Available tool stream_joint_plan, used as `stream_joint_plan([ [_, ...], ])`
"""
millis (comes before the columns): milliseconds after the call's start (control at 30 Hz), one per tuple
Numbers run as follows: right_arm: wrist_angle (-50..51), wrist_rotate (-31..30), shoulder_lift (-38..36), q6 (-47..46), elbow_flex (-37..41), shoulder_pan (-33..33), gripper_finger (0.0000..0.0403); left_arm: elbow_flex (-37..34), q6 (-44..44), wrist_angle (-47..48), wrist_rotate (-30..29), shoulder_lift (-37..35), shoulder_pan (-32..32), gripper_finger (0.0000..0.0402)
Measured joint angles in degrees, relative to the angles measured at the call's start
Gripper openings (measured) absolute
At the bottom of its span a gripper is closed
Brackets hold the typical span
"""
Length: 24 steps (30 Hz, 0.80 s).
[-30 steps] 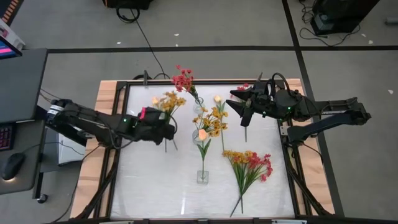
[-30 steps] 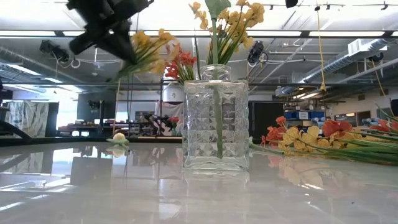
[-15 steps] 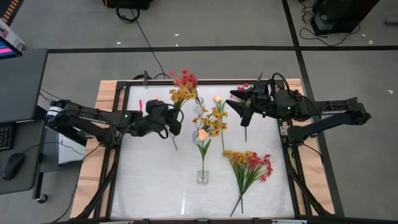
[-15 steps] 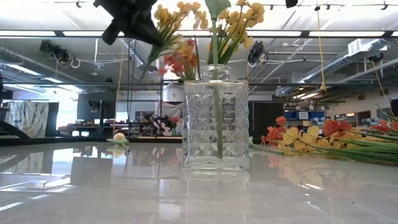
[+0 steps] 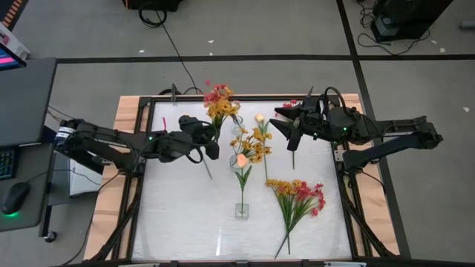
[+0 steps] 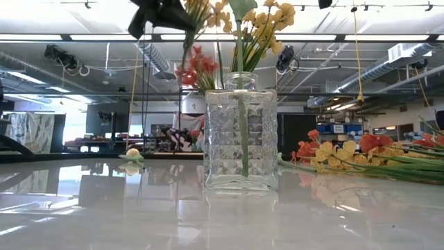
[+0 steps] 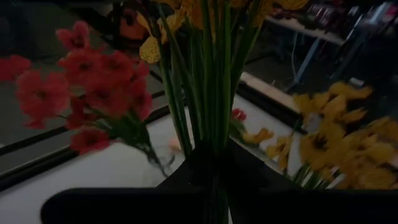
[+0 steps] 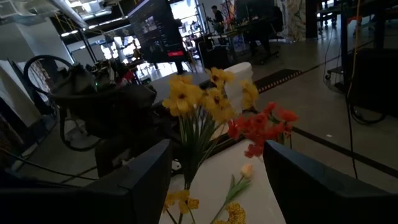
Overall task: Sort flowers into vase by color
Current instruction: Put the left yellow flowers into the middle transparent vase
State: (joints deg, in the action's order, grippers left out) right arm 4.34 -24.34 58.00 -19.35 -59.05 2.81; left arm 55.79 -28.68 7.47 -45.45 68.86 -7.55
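Observation:
My left gripper [image 5: 202, 142] is shut on a yellow-orange sprig [image 5: 220, 110], next to the far glass vase [image 5: 236, 123] that holds red blossoms [image 5: 216, 93]. In the low view this gripper [image 6: 163, 12] is high up, left of the near vase. The near glass vase [image 6: 241, 139] holds a peach bud [image 5: 241, 159], the middle one yellow blossoms. My right gripper [image 5: 286, 126] hovers open over the table's far right part; in its wrist view nothing lies between its fingers [image 8: 217, 162]. Beneath it a thin stem [image 5: 293, 158] lies on the table. My left gripper pinches the yellow sprig's bundle of green stems [image 7: 211, 134] between its two fingers, below the blossoms. The sprig is lifted clear and tilted, its blossoms toward the far vase. Its bare stem end [image 5: 207, 171] sticks out on the near side of the fingers.
A pile of red and yellow sprigs [image 5: 297, 196] lies on the near right of the table, also in the low view [image 6: 368, 154]. A peach bud on a stem [image 5: 260, 119] is to the right of the vases, and another bud [image 6: 132, 153] lies far left. A dark frame rims the table [image 5: 148, 185].
My left gripper has carried the yellow sprig up and toward the table's right and far edge, nearer the far vase with the red blossoms. The sprig's blossoms now sit right beside the red ones. The right arm has kept still.

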Motion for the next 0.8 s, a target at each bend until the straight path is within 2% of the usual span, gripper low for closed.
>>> stream_joint_plan([
  [433, 0.0, 0.0, 0.0, 0.0, 0.0, 0.0, 0.0261, 0.0, 1.7, -9.1, 0.0, 0.7, 0.0, 0.0032],
  [667, 0.0, 0.0, 0.0, 0.0, 0.0, 0.0, 0.0261, 0.0, 9.8, -15.9, 0.1, 4.4, -0.1, 0.0032],
  [800, 0.0, 0.0, 0.0, 0.0, 0.0, 0.0, 0.0261, 0.0, 10.5, -18.1, 0.4, 6.5, -0.4, 0.0032],
])
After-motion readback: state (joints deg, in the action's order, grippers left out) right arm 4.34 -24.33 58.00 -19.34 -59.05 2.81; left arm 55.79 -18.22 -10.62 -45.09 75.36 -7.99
